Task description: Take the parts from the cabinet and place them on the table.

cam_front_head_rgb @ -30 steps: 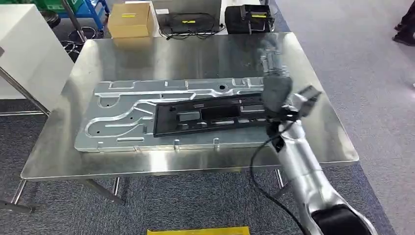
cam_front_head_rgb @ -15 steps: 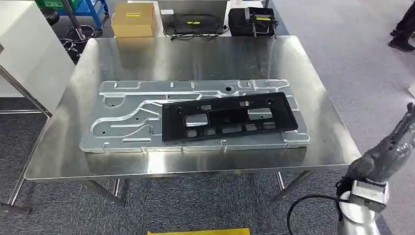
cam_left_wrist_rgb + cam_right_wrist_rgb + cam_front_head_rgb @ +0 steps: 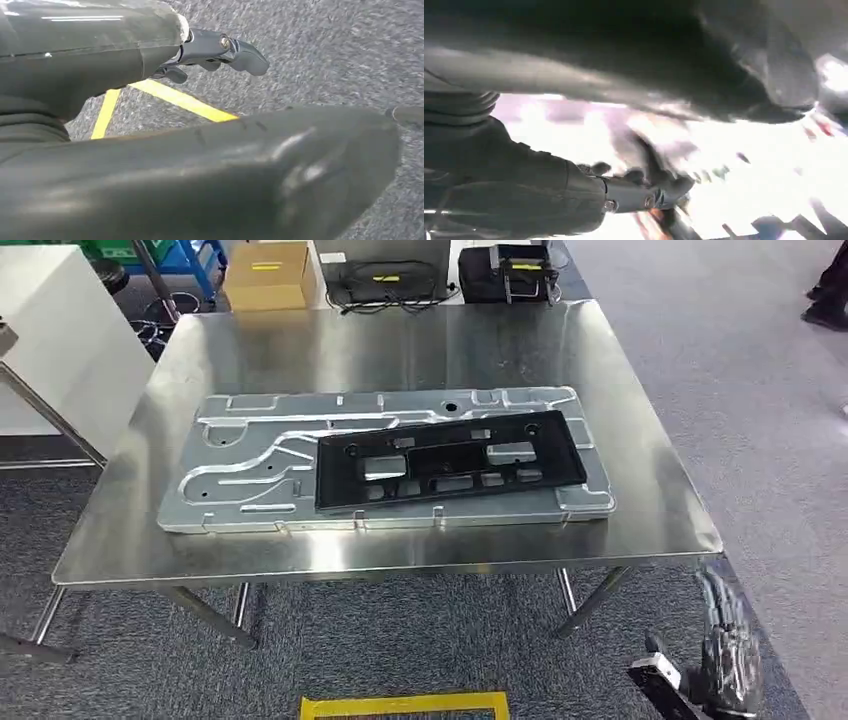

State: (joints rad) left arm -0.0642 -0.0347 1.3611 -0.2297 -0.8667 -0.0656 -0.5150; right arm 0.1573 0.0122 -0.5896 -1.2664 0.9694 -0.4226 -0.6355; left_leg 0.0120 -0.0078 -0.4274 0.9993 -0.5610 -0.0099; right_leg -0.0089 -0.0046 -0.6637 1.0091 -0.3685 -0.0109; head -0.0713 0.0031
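Observation:
A long silver stamped metal panel (image 3: 250, 475) lies flat on the steel table (image 3: 400, 350). A black plastic frame part (image 3: 450, 465) rests on the panel's right half. My right hand (image 3: 725, 655) hangs low beside the table's near right corner, blurred, with nothing in it. The right wrist view shows its fingers (image 3: 644, 192) stretched out and free, against a bright blurred background. In the left wrist view my left hand (image 3: 220, 50) hangs over grey carpet with its fingers extended, holding nothing.
Behind the table's far edge stand a cardboard box (image 3: 265, 275), a black bag (image 3: 385, 285) and a black case (image 3: 505, 270). A white cabinet (image 3: 50, 340) stands at the left. Yellow tape (image 3: 405, 705) marks the carpet. A person's shoe (image 3: 828, 305) is at the far right.
My right arm has left the black part's right end, swung off the table and dropped beside its near right corner. The black part stays on the silver panel. The camera shifted slightly.

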